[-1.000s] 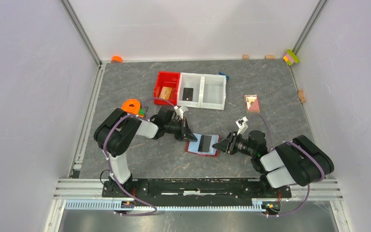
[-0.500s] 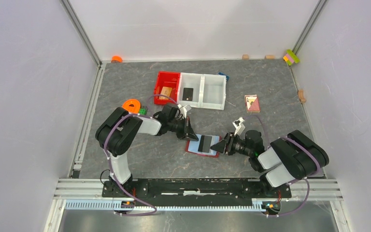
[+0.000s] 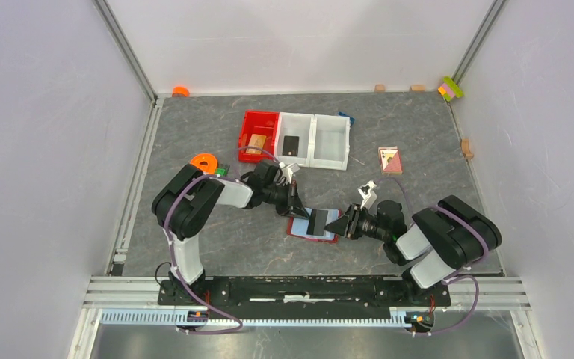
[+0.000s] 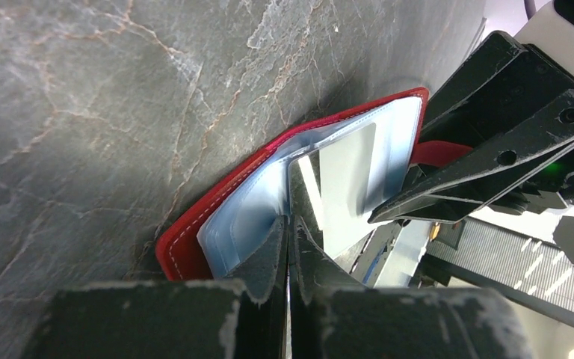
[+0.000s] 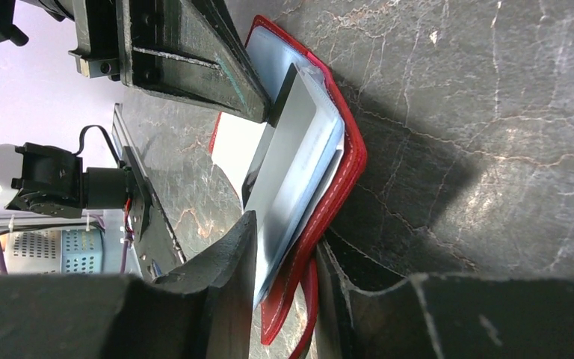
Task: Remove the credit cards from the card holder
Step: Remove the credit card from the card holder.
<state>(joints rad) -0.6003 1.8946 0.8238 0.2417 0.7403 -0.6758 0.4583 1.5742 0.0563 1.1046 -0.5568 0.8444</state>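
The card holder [image 3: 299,229] lies open on the table, dark red with a pale blue lining [image 4: 247,217]. A black credit card [image 3: 318,221] lies partly tucked in its sleeve, glossy in the left wrist view [image 4: 347,183] and the right wrist view [image 5: 288,157]. My left gripper [image 3: 301,212] [image 4: 290,224] is shut on that card's edge. My right gripper [image 3: 338,224] [image 5: 285,233] is closing on the holder's right edge, with red cover and sleeve between its fingers. A tan-orange card [image 3: 256,142] lies in the red bin. A black card [image 3: 291,143] lies in a white bin.
The red bin [image 3: 248,127] and two white bins [image 3: 330,161] stand at the back centre. A pink-and-white patterned card [image 3: 390,159] lies to the right. An orange piece [image 3: 204,162] sits by the left arm. Small blocks [image 3: 451,88] line the far and right edges.
Both grippers have stayed at the card holder. The left one has stayed shut on the card. The right jaws narrowed slightly on the holder's edge.
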